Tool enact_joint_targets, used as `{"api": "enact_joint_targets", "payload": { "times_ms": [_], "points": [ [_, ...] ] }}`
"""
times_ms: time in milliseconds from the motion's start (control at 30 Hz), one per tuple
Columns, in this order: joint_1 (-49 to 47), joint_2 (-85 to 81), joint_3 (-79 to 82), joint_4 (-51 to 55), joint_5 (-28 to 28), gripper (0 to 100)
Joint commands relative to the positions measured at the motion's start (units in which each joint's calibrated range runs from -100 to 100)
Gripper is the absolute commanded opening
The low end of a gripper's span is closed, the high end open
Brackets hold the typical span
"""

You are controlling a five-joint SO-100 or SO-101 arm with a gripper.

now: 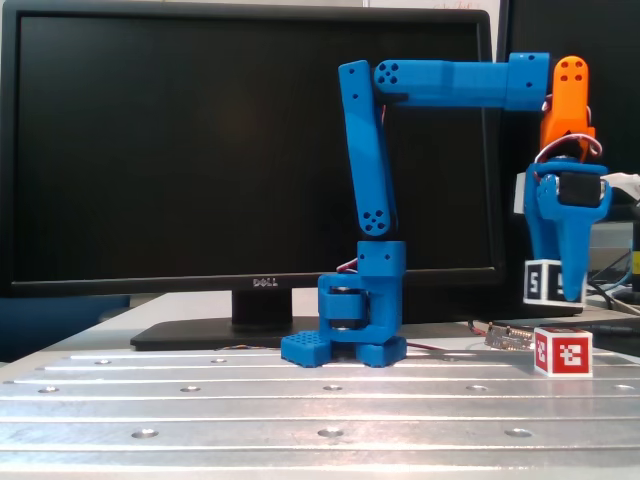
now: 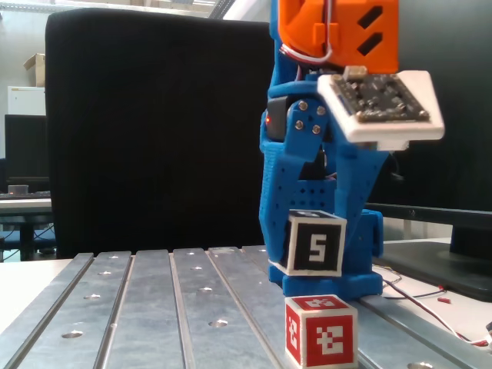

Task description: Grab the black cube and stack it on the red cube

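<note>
Gripper jaws clamp the black cube in air, above the red cube near the table right edge in a fixed view.

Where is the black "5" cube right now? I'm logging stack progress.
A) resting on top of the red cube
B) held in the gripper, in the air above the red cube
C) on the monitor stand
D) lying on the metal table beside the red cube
B: the gripper is shut on the black cube, and both fixed views show a gap between it and the red cube below.
</note>
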Motion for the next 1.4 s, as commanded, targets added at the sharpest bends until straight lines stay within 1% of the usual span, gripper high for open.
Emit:
{"api": "enact_joint_targets", "payload": {
  "times_ms": [0,533,633,867,1000,1367],
  "points": [
    [-0.5,-0.7,-0.2,-0.9,-0.2,18],
    [-0.8,3.1,0.0,-3.3,-0.4,18],
    [-1.9,3.4,0.0,-3.5,-2.2,18],
    [-2.4,3.5,0.1,-3.6,-2.5,18],
    [-2.5,3.5,1.3,-4.8,-5.0,18],
    [-2.5,3.4,1.8,-4.7,-5.1,18]
  ]
}}
